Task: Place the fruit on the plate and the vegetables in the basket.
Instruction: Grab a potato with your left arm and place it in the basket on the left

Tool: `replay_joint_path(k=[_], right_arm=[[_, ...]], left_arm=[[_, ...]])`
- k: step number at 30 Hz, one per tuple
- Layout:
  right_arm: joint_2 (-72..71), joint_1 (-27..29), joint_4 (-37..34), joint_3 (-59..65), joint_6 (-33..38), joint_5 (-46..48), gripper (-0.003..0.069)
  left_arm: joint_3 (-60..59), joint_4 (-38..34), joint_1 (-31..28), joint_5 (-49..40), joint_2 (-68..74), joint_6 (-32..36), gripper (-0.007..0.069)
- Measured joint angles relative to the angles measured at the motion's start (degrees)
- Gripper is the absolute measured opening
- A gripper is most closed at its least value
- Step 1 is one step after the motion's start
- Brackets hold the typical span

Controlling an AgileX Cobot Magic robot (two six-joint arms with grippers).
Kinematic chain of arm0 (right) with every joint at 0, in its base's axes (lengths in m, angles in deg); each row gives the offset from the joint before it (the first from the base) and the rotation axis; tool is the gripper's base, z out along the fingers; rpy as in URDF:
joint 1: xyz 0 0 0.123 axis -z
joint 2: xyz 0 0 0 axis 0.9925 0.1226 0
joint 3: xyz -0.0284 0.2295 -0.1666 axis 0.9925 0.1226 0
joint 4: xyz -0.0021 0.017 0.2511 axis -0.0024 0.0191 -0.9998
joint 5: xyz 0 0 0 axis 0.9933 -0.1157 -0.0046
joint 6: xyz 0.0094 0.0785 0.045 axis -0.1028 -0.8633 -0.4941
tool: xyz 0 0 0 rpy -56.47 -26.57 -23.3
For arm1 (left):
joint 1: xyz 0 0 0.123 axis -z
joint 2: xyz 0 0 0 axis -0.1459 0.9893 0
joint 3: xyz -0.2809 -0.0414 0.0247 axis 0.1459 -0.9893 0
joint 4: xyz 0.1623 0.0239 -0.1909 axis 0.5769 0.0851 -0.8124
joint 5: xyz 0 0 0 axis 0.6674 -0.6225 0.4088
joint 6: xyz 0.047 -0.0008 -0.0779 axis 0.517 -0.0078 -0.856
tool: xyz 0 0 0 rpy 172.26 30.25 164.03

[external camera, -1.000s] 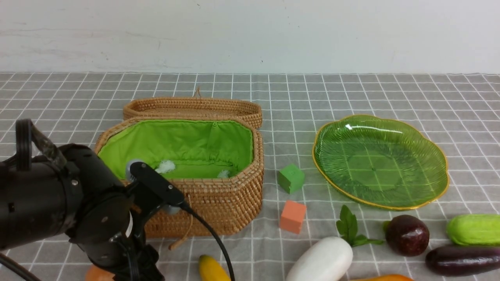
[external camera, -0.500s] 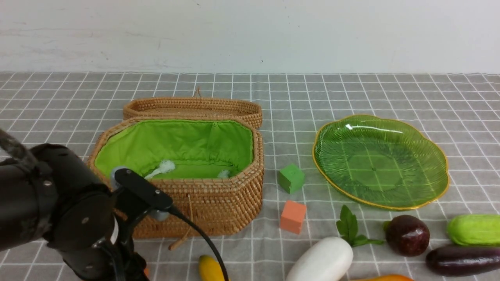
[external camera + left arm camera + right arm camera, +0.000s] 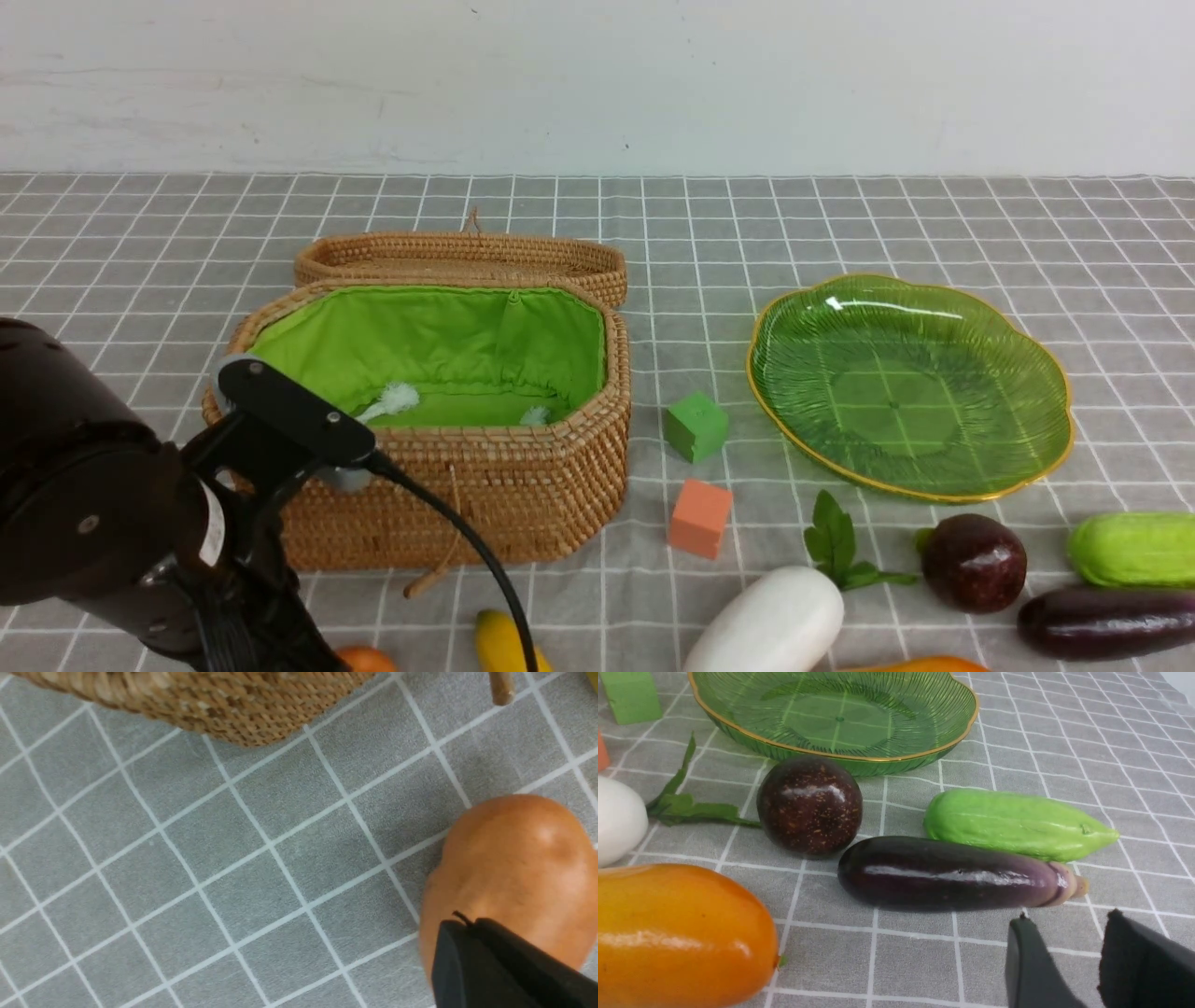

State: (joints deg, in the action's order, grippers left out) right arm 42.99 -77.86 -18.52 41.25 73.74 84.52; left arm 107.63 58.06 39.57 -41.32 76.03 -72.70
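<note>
So the left gripper point(image 3: 472, 947) is right at the potato point(image 3: 514, 868), shut and not gripping it, and the right gripper point(image 3: 1066, 927) hangs half-open, empty, near the eggplant point(image 3: 948, 872).

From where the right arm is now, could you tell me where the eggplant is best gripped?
Probably its thick middle, coming down from above with the tool spanning its width. The eggplant lies flat on its side, glossy and rounded; the gourd crowds its stem end.

Left arm point(image 3: 93, 523): glossy black, rounded housing, small screws, black cable point(image 3: 471, 551). Right hand point(image 3: 1066, 924): matte black fingers point(image 3: 1031, 966).
</note>
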Motion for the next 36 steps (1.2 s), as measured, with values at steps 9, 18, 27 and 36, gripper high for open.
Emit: replay_joint_path(k=[9,18,27,36], right_arm=[[0.0,0.0,0.0,0.0,0.0,0.0,0.0241],[0.0,0.0,0.0,0.0,0.0,0.0,0.0241],[0.0,0.0,0.0,0.0,0.0,0.0,0.0241],[0.0,0.0,0.0,0.0,0.07,0.0,0.0241]], left_arm=[[-0.06,-7.72,0.0,0.32,-0.24,6.42,0.0524],[-0.18,-8.11,0.0,5.6,5.85,6.94,0.0664],[-0.85,-8.37,0.0,5.18,20.26,4.99,0.0574],[-0.81,-8.17,0.0,4.41,19.0,4.9,0.0536]])
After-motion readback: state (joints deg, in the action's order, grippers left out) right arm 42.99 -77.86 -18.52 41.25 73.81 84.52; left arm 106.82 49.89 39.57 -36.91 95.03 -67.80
